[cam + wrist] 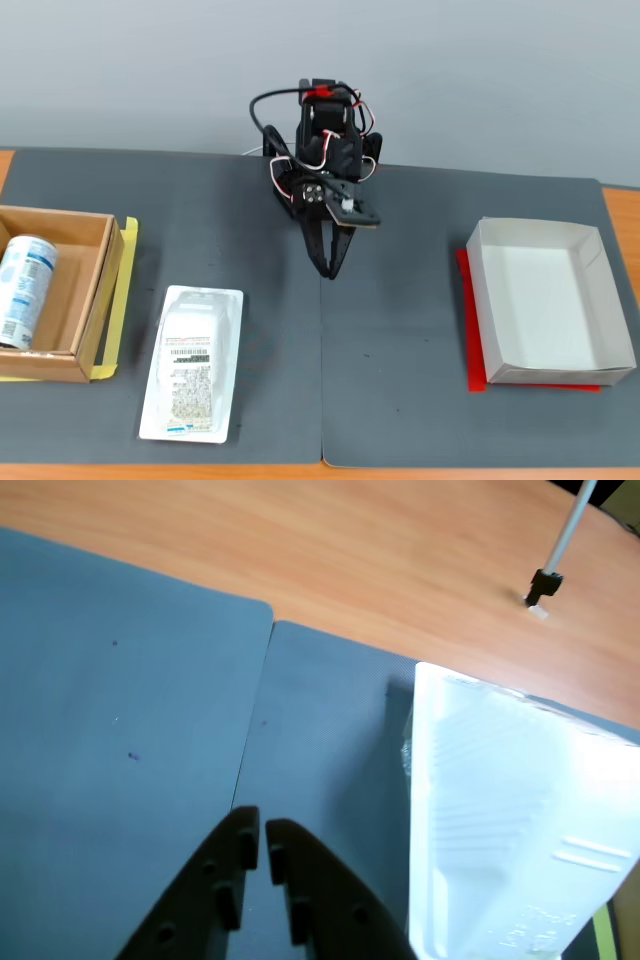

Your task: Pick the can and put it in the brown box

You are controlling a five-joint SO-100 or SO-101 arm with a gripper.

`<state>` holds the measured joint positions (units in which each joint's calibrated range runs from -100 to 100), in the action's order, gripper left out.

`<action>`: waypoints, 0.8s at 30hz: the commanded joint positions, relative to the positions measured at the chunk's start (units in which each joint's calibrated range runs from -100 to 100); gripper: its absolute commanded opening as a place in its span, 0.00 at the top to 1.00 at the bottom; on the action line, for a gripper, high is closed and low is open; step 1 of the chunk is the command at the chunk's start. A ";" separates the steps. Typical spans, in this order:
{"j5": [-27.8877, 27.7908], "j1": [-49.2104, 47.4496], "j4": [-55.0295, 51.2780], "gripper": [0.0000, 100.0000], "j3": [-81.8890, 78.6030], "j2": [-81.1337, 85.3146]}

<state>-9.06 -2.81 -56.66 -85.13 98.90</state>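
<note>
The can, white with blue graphics and silver ends, lies on its side in the brown box at the left edge of the fixed view, against the box's left side. My gripper is at the middle of the grey mat, far to the right of the box, tilted far from straight down with its tips well above the mat. Its jaws are together and empty. In the wrist view the gripper enters from the bottom over bare mat. The can is out of the wrist view, but a bit of the brown box shows at its lower right edge.
A flat white plastic packet with a barcode label lies between the gripper and the brown box; it also shows in the wrist view. A white paper box on a red underlay stands at the right. A thin pole stands on the wooden table.
</note>
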 commanded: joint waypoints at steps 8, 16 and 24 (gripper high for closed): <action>0.20 0.29 0.11 0.99 -6.63 1.01; 1.66 3.13 -0.06 0.99 -12.88 1.10; 3.80 3.05 -8.91 0.99 -9.98 1.10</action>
<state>-5.59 -0.15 -60.12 -98.19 99.15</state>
